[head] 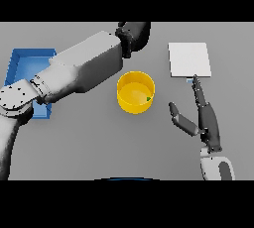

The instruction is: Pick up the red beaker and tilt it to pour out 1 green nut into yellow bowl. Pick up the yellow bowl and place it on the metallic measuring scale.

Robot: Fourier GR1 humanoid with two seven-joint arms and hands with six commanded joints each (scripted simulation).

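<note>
Nearest, right hand [206,118] – fingers straight, thumb spread aside, holding nothing. Yellow bowl [135,92] up and left of it, apart, on the grey table [99,142]; green nut [148,98] inside by the right wall. Metallic scale [189,59] just beyond the fingertips. Left hand [134,36] past the bowl – fingers unreadable. Blue tray [22,63] far left.

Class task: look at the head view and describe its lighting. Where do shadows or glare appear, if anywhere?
Head view: light is even and soft; no glare on the white scale; the yellow bowl is shaded only on its inner wall; the left hand is dark against the grey table, which carries no crisp cast shadows.
</note>
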